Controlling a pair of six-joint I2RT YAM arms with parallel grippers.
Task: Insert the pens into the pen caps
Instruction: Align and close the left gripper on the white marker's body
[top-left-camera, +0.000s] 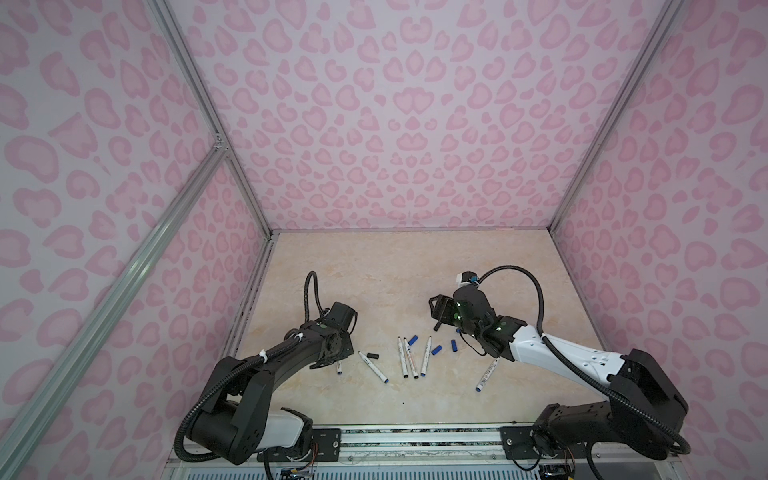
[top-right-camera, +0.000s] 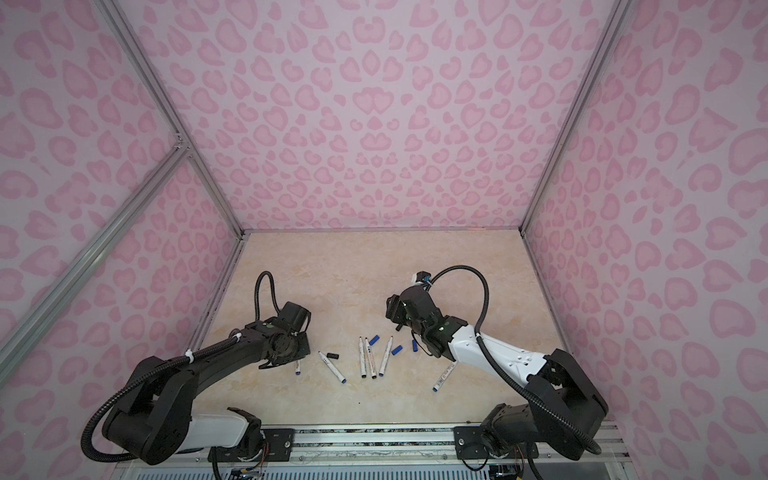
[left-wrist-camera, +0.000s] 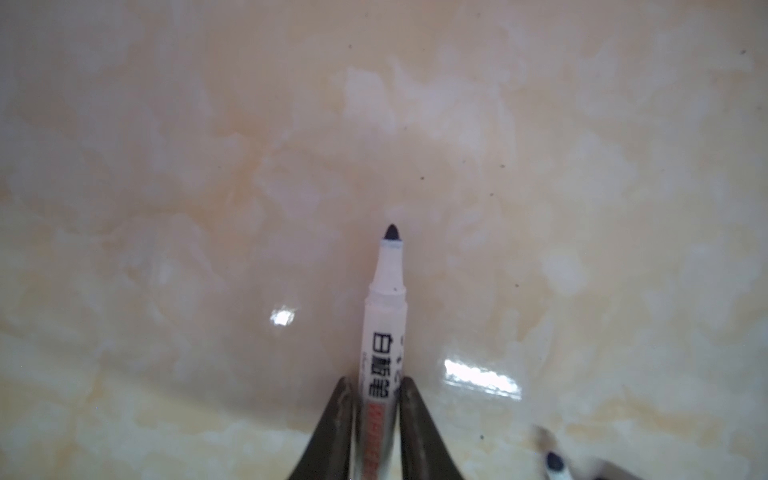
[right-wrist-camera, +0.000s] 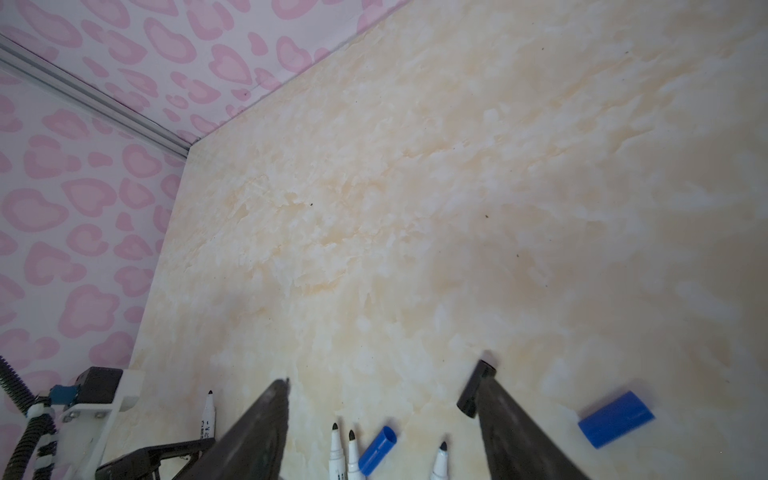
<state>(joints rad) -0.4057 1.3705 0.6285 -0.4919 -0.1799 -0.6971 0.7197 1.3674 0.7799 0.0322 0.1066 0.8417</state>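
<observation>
Pen (left-wrist-camera: 382, 332), clamped in my left jaws; right jaws wide, empty. Risk, I judge: barrel pivots, tip misses blue cap (right-wrist-camera: 615, 419).

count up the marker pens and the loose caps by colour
marker pens: 6, one in the left gripper
blue caps: 4, one partly hidden
black caps: 2
total: 12
</observation>
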